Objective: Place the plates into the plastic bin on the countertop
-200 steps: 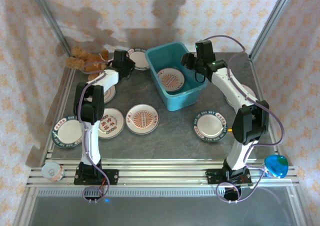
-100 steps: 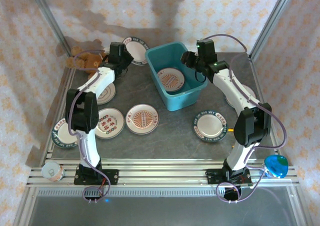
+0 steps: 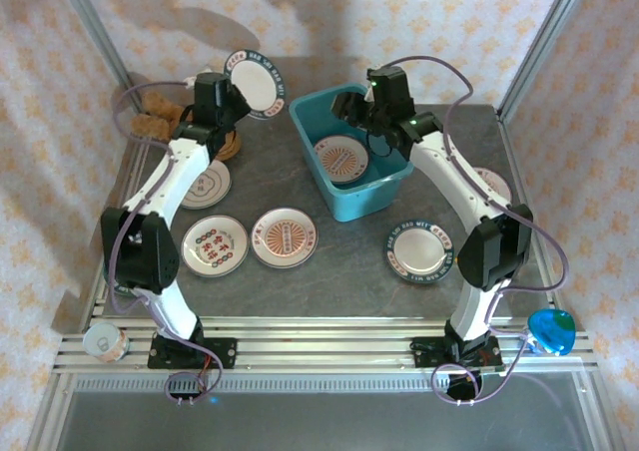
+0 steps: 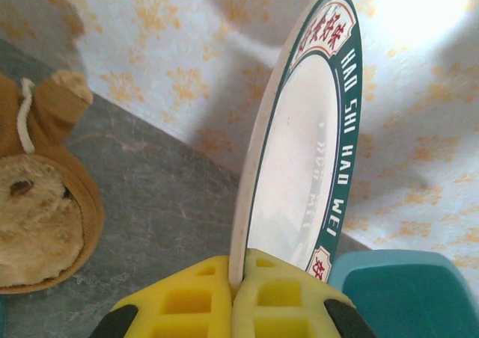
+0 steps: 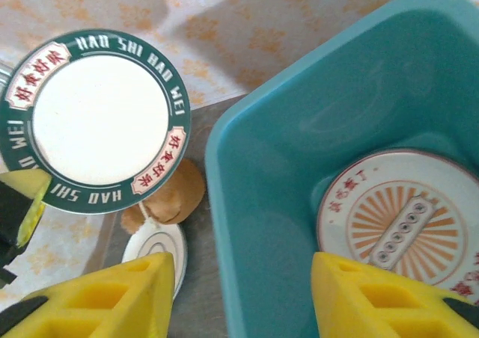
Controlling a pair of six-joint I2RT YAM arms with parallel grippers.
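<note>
Left gripper (image 4: 236,297) clamped tight on the lower rim of a green-rimmed plate (image 4: 299,166). The plate stands on edge, running to 12 o'clock from the pads, lifted off the countertop (image 3: 349,261), at 10 o'clock of the plastic bin (image 3: 371,204). Right gripper (image 5: 239,297) jaws apart, empty, above the bin's 12 o'clock rim. An orange plate (image 5: 397,218) lies flat inside.
</note>
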